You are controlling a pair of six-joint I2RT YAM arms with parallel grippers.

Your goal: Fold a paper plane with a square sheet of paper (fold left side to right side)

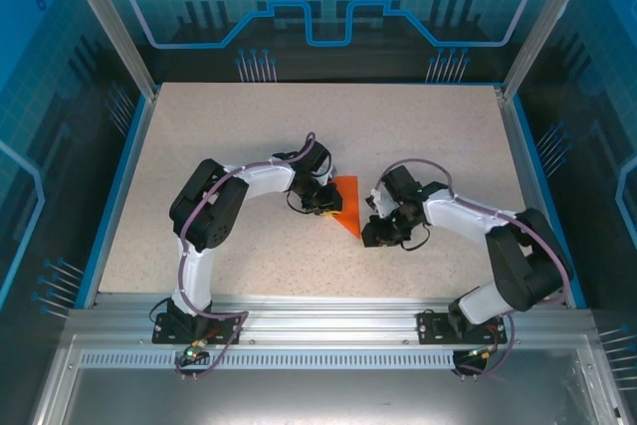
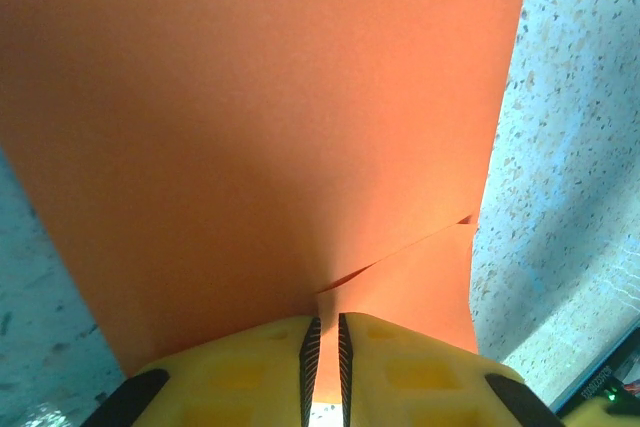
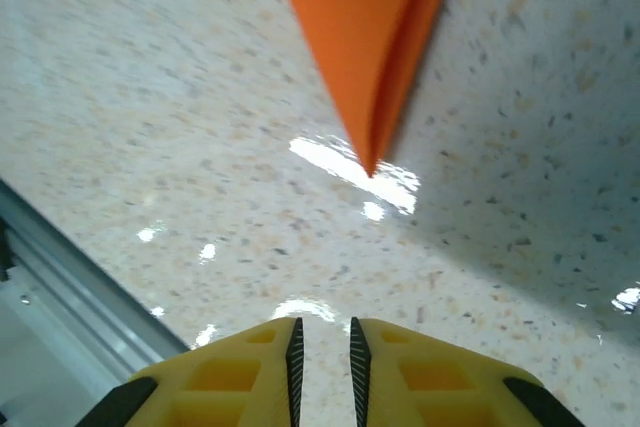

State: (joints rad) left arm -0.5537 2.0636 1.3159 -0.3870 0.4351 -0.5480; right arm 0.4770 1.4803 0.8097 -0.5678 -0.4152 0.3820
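Closed left tool (image 2: 325, 335) pinching folded orange paper (image 2: 250, 127) edge, right tool (image 3: 322, 335) nearly closed, empty, near paper tip

The sheet of paper (image 1: 347, 202) is plain orange-red. The table (image 1: 418, 136) is pale beige — speckled with dark flecks. The left gripper (image 2: 324, 339) has yellow fingers (image 2: 240, 372) with black ribbed pads (image 2: 311, 355) — the right gripper (image 3: 322, 335) likewise. Both arms (image 1: 204, 208) are black and white.
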